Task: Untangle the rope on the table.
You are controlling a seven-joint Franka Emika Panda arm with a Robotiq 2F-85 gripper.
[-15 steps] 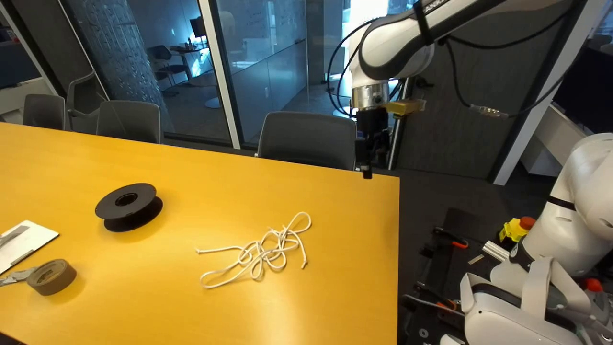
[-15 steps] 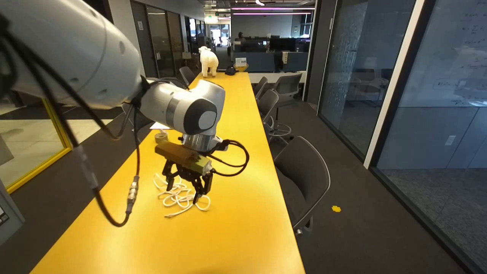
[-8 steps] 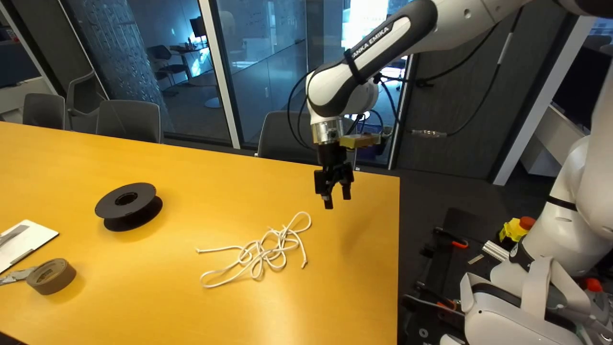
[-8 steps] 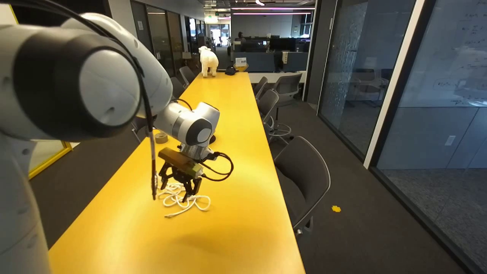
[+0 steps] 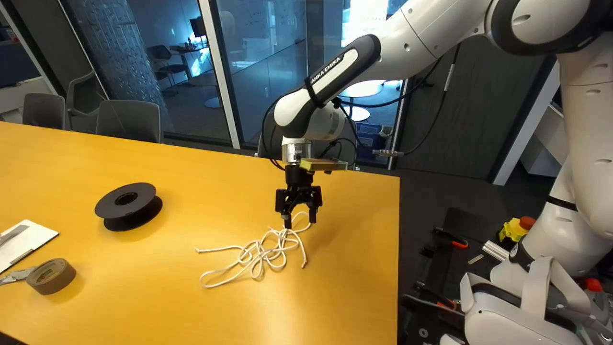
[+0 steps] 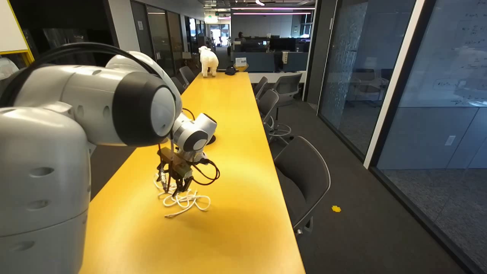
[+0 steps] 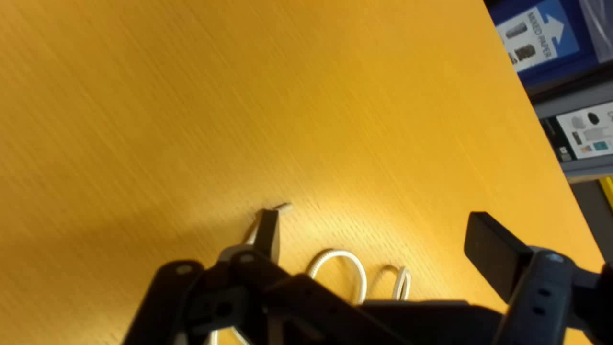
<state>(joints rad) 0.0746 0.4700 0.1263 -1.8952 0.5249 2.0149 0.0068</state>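
A white rope (image 5: 259,251) lies in a loose tangle of several loops and crossings on the yellow table (image 5: 182,306). It shows in both exterior views (image 6: 186,198). In the wrist view, a loop of the rope (image 7: 336,253), a smaller folded loop and a rope end show, and the gripper body hides the rest. My black gripper (image 5: 300,221) is above the rope's far right end in an exterior view. It also shows over the rope in an exterior view (image 6: 171,192). In the wrist view the gripper (image 7: 373,220) is wide open, with nothing between its fingers.
A black spool (image 5: 128,206), a brown tape roll (image 5: 51,276), a grey tool (image 5: 17,276) and a white board (image 5: 28,241) lie on the table, left of the rope. Chairs (image 6: 304,182) stand along one side. Bins (image 7: 546,43) show past the table edge in the wrist view.
My gripper has come in from the table's far right corner, moving left and down until it is over the rope. The rope and the other objects have not moved.
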